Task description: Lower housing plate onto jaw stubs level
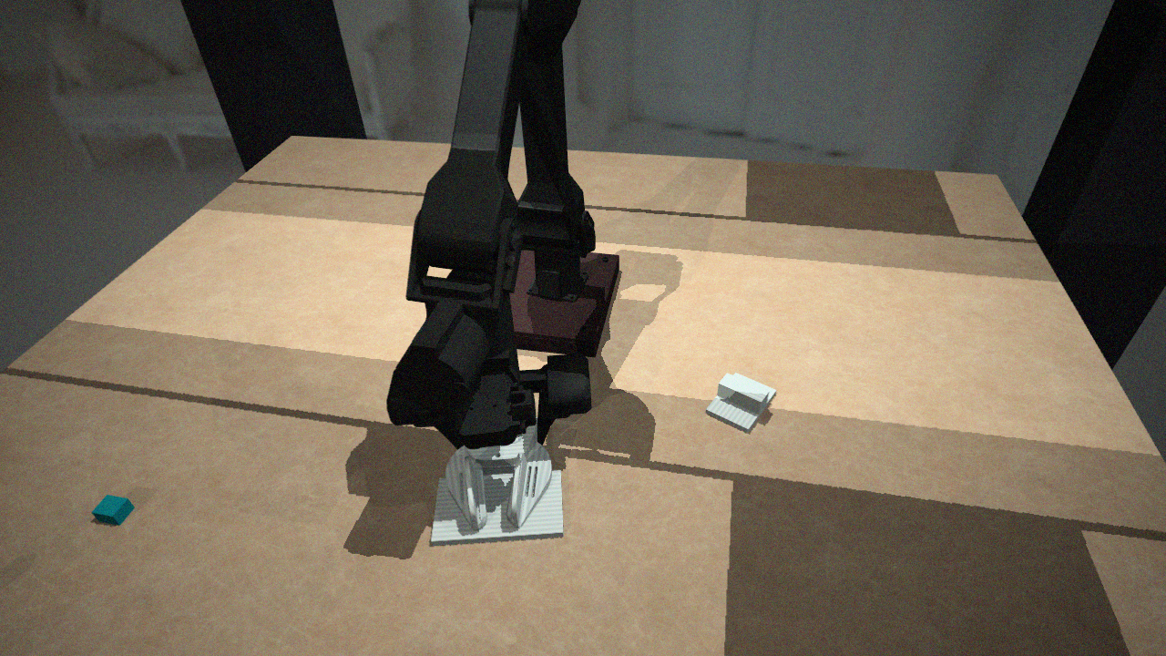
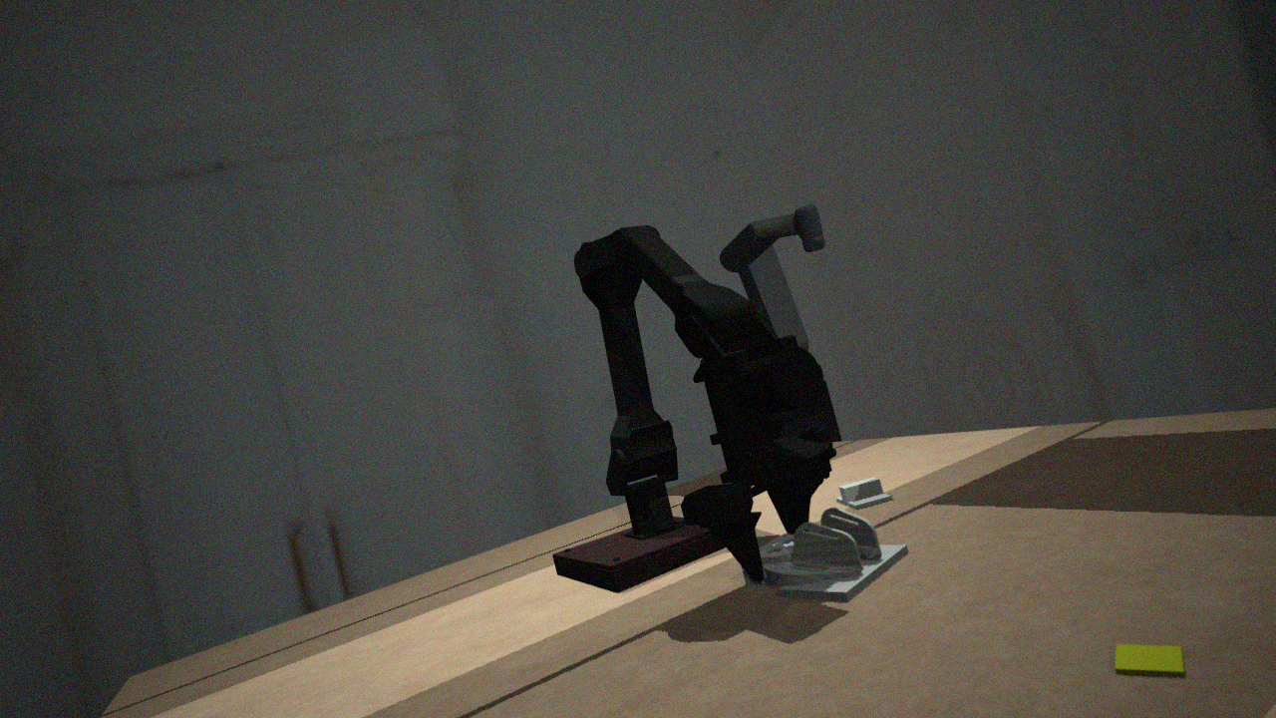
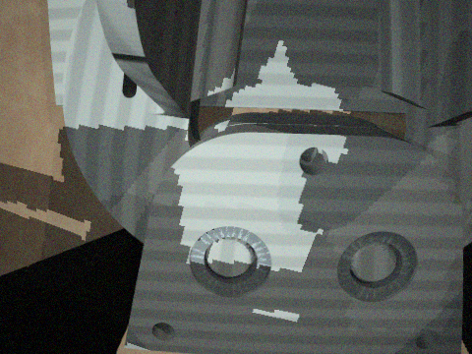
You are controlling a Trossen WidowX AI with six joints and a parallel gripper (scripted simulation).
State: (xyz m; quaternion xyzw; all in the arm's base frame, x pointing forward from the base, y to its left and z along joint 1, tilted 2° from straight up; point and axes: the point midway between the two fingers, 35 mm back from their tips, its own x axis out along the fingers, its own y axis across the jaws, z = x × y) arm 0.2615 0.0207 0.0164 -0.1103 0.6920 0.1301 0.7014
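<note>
My gripper (image 1: 521,430) (image 2: 771,532) is low over the white base plate (image 1: 456,528) (image 2: 860,575) and shut on the grey housing plate (image 3: 295,206) (image 2: 773,562). In the wrist view the housing plate fills the frame, and a jaw stub shows inside each of its two round holes, the left hole (image 3: 230,261) and the right hole (image 3: 377,265). The two curved white jaws (image 1: 468,489) (image 1: 526,487) (image 2: 824,539) stand up from the base in front of the fingers. I cannot tell whether the housing plate sits level.
The arm's dark red mounting block (image 1: 570,318) (image 2: 624,557) is just behind the base. A small white bracket (image 1: 741,399) (image 2: 862,492) lies to the right. A teal block (image 1: 112,508) lies far left, and a yellow-green block (image 2: 1148,658) lies near the table's front.
</note>
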